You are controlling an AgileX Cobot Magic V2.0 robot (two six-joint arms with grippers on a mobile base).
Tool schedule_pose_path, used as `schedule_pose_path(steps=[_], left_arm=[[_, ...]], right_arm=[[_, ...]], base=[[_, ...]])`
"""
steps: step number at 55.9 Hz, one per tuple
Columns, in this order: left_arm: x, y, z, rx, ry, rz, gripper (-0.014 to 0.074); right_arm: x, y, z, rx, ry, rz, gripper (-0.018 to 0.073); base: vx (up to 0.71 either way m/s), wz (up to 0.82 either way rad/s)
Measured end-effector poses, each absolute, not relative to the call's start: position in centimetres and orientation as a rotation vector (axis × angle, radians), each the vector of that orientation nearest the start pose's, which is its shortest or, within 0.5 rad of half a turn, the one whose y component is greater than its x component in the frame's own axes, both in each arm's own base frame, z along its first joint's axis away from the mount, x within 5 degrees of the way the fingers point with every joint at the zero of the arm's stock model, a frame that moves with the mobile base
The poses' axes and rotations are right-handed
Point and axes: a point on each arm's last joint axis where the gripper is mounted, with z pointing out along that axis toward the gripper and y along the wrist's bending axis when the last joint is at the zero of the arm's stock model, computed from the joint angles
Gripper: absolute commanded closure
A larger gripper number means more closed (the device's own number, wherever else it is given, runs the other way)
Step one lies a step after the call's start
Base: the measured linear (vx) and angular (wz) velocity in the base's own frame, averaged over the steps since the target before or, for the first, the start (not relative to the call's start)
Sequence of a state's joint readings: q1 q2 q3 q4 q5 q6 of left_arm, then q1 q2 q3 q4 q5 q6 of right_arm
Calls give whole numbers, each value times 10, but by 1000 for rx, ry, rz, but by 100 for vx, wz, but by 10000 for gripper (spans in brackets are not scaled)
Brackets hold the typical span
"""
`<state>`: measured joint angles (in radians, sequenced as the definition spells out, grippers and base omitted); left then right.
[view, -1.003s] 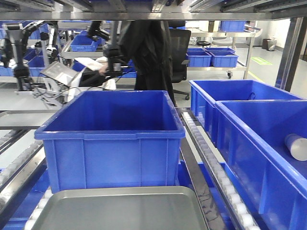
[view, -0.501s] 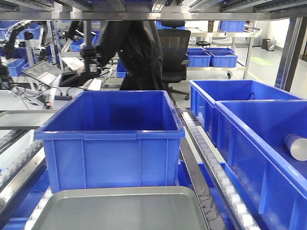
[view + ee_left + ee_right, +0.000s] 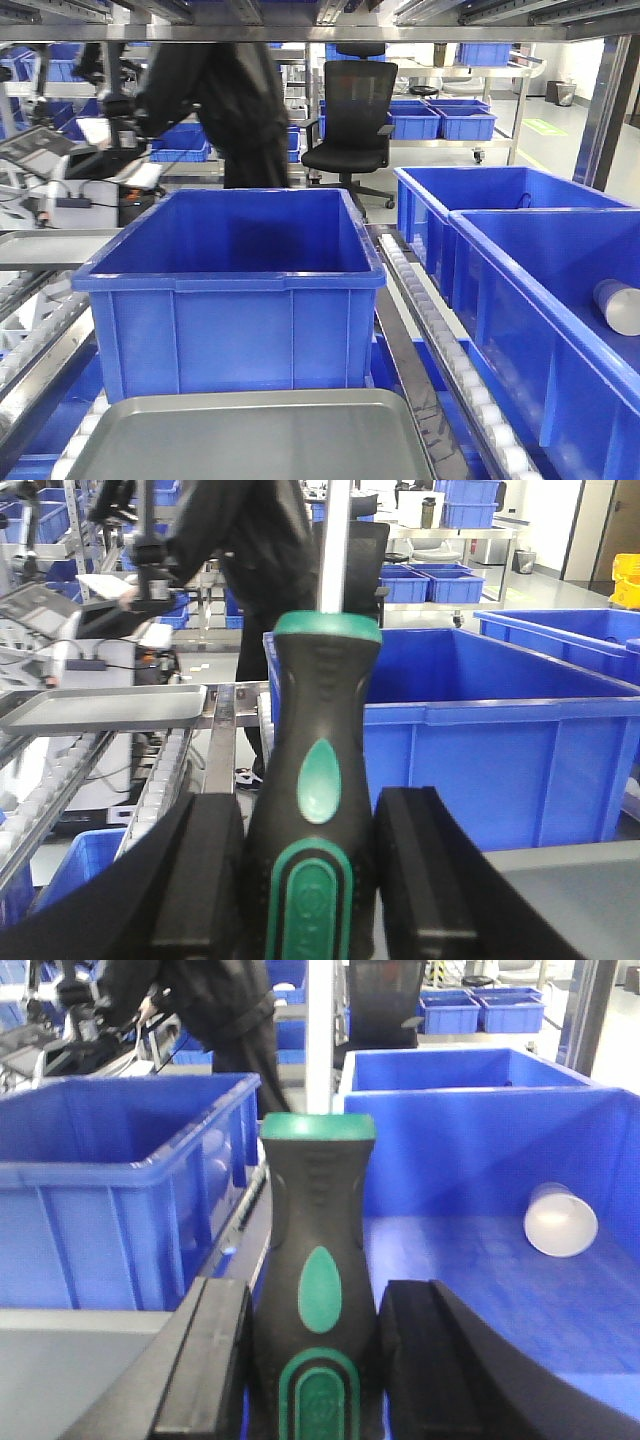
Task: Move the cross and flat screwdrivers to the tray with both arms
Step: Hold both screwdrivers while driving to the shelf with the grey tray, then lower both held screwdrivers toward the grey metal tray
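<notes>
Workshop aisle of roller racks and shelving, seen from the front. Up close, three deep blue bins: one centre bin (image 3: 230, 300) directly behind the tray (image 3: 250, 440), and two right-hand bins (image 3: 520, 260) alongside, with one white cup (image 3: 618, 305) lying in the nearer of them. One silver-grey tray cut off by the bottom edge, another farther back on the left rack. Farther back, one person in black (image 3: 235, 110) and one black office chair (image 3: 355, 110).

From the left wrist: one left screwdriver (image 3: 315, 700), pinched by its black-and-green handle between the two black fingers (image 3: 205, 870) of the left gripper (image 3: 308, 815), both pads pressed against the handle sides. Handle upright in the picture, thin silver shaft running out of the top edge; tip out of view, so cross or flat impossible to tell. Grey tray surface low at the right, just beside the gripper. Behind, a blue bin (image 3: 480, 730).

From the right wrist: one right screwdriver (image 3: 315, 1190), same kind of handle, clamped the same way between the two fingers (image 3: 215, 1360) of the right gripper (image 3: 312, 1295). Shaft again cut by the top edge, tip unseen. Grey tray corner low at the left, just beside the gripper. Blue bins on both sides, the white cup in the right one.
</notes>
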<state>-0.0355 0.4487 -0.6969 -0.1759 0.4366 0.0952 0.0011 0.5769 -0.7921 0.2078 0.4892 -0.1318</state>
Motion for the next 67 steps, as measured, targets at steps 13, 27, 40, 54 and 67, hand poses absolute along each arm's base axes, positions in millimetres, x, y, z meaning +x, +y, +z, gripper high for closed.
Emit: schedule_pose_path(steps=[13, 27, 40, 54, 67], left_arm=[[82, -11, 375, -2, 1666, -189, 599], [90, -17, 372, -112, 1708, -382, 596], [141, -33, 339, 6, 2016, -471, 594], [184, -69, 316, 69, 2093, -767, 594], [208, -96, 288, 27, 2212, -879, 594]], right_arm=[[111, 11, 388, -4, 1753, 170, 559], [136, 34, 370, -147, 1923, 382, 567], [180, 82, 334, -360, 2108, 617, 566], [211, 141, 295, -407, 2245, 729, 566], [238, 161, 281, -309, 2321, 771, 566]], base=[[0, 0], [0, 0], [0, 0], [0, 0], [0, 0]])
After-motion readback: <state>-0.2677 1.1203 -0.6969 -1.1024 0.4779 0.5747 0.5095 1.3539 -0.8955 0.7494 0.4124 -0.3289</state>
